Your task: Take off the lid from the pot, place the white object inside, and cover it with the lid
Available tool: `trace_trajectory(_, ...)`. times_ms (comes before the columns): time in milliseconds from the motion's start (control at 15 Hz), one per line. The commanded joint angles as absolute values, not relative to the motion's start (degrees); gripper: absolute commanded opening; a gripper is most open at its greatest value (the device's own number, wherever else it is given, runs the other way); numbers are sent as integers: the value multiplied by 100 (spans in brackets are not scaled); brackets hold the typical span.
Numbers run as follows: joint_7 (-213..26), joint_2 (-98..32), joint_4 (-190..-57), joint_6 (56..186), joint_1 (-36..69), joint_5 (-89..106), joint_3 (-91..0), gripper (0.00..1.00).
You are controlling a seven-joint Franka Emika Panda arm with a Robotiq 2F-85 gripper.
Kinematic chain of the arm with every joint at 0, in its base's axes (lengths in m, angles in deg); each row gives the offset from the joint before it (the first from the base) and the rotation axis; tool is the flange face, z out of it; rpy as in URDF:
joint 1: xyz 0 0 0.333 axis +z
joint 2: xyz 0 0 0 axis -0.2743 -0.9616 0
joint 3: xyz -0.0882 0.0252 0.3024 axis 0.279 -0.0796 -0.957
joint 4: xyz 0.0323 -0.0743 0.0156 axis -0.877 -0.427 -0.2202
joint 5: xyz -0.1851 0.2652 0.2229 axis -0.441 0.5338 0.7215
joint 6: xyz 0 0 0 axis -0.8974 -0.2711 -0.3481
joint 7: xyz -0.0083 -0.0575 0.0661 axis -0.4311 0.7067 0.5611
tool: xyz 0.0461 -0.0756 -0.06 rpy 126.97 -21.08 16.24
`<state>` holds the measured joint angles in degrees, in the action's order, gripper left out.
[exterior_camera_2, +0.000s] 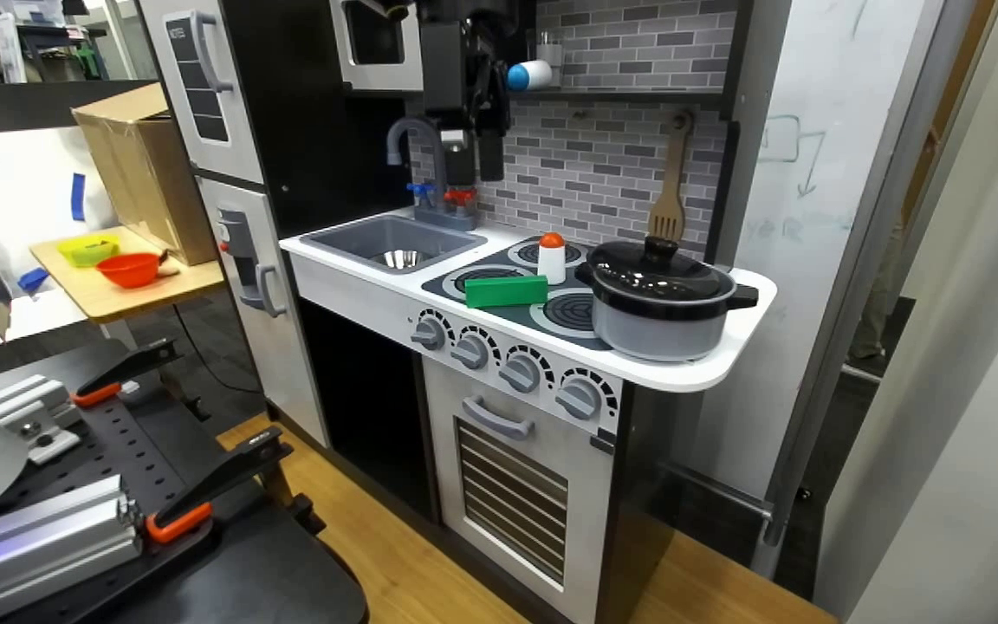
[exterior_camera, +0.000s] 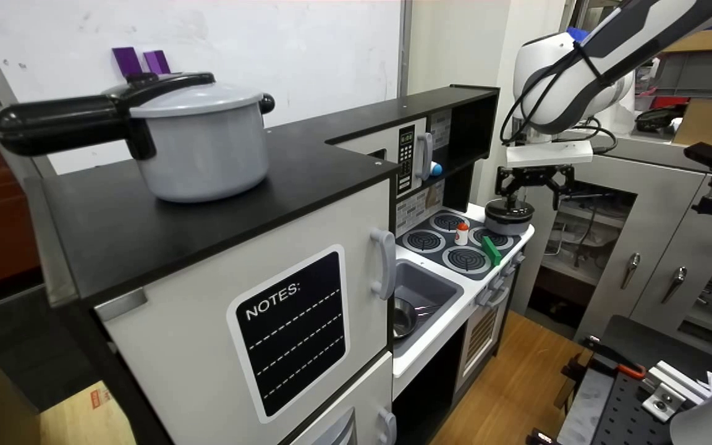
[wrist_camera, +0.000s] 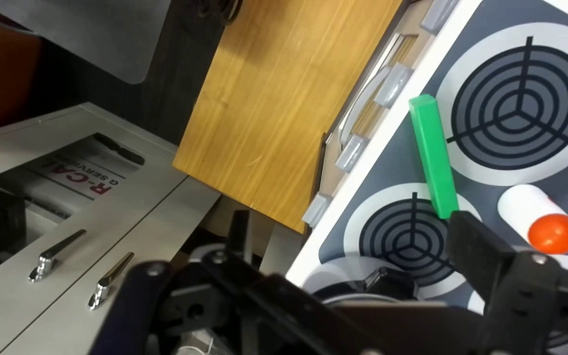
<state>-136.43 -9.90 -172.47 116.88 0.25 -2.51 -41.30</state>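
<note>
Notes board: “NOTES:” in white capitals.
Cabinet: red “R-CAL” showing inside.
Pot: on the surface's end, black lid on.
White bottle: upright on the stove, near a green block.
End effector: released, fingers spread wide.

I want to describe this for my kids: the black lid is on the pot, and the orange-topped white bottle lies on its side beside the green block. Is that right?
Not quite: the orange-topped white bottle stands upright, not on its side, beside the green block, as both exterior views show. The black lid is indeed on the pot.
</note>
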Motion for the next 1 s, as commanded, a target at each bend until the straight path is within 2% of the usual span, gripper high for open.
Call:
trace_trajectory(0,-14170,-1473,-16939,11708,20,-442,-4044,100)
trace_trajectory(400,-14385,-2034,-16240,11587,152,-583,-3757,100)
trace_trajectory(933,-14327,-1942,-16418,11708,177,-496,-3703,100)
